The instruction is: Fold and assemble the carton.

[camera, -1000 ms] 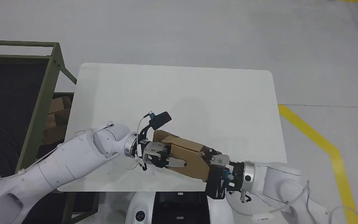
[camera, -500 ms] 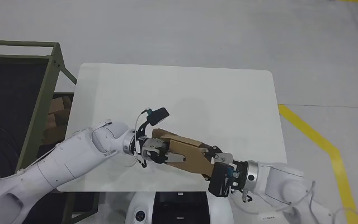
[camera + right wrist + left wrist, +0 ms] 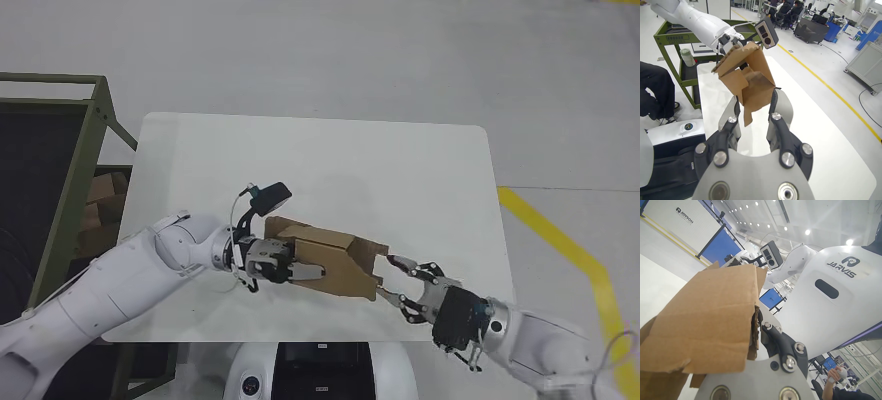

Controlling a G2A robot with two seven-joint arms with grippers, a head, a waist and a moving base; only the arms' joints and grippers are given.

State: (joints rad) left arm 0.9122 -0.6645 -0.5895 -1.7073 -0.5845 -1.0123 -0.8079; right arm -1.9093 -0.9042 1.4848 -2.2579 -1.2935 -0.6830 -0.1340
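Clutching the carton [image 3: 330,258], left fingers [image 3: 770,317].

The white table [image 3: 400,160] is a rectangle with rounded corners and a smooth, faintly glossy top. It stands on a pale grey floor [image 3: 300,50]. A green metal cart [image 3: 676,39] stands on the floor just beside the table's short edge at the robot's left, and a yellow line [image 3: 550,232] runs past the opposite edge.
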